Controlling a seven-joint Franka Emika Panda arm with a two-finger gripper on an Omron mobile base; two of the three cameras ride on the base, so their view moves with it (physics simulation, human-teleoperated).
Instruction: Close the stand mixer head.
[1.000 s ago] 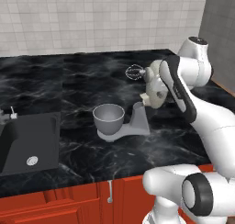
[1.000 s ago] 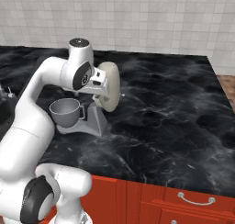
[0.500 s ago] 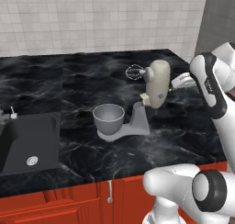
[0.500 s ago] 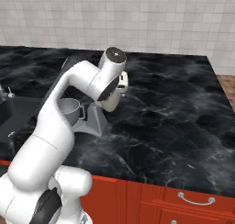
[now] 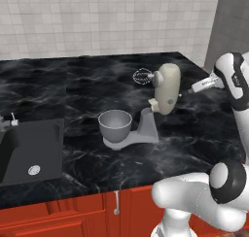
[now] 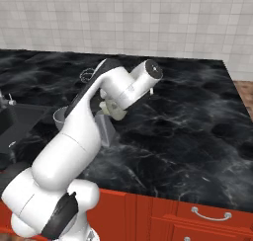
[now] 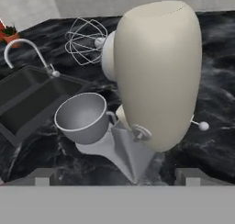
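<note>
On counter centre, stand mixer head (image 5: 166, 88) tilted up, whisk (image 5: 142, 76) at its 10 o'clock above bowl (image 5: 115, 125). Gripper off its 3 o'clock, opening can't tell. Best press top down, steady, toward bowl.

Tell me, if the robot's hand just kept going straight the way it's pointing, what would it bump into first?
Most likely the stand mixer head, tilted up on its stand: the hand view looks straight at its cream back. The hand sits just behind it, though the exact gap is hard to judge.

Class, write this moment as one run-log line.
stand mixer head: tilted up, open | whisk: clear above bowl | gripper: behind head, not touching | step: closing not yet done
</note>
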